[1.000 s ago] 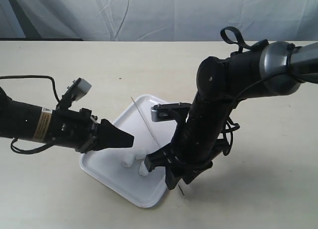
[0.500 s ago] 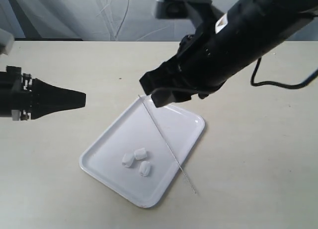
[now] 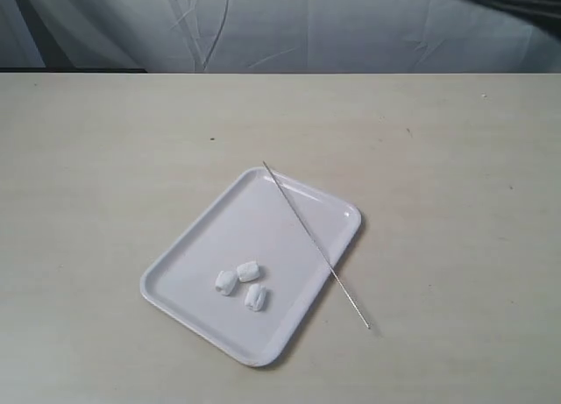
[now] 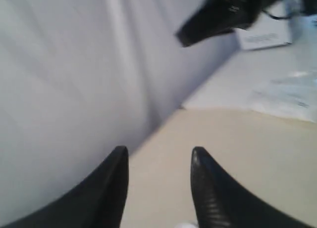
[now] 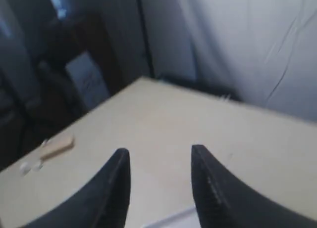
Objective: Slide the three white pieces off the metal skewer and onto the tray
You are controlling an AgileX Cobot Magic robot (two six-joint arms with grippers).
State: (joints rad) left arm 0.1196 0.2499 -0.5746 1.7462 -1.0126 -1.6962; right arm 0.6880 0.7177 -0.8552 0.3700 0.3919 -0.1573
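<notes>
White pieces: three white pieces (image 3: 240, 284) are counted, lying loose in a tight cluster on the tray (image 3: 202, 239), toward its near corner; none is left on the rod.
Metal skewer: one metal skewer (image 3: 314, 243) is seen, bare, laid slantwise over the tray's right rim, its far tip at the tray's far corner and its near tip on the surface (image 3: 456, 202) just past the tray.
Tray: one, flat on the surface.
Handling, pieces: judged soft, light and easily squashed; a gentle hold across the sides would be suited.
Handling, skewer: judged stiff, thin and slippery; best taken near an end.
Left end effector (image 4: 158, 161): fingers are parted, nothing is held.
Right end effector (image 5: 159, 161): fingers are parted, nothing is held.
Progress: the task is judged complete.
</notes>
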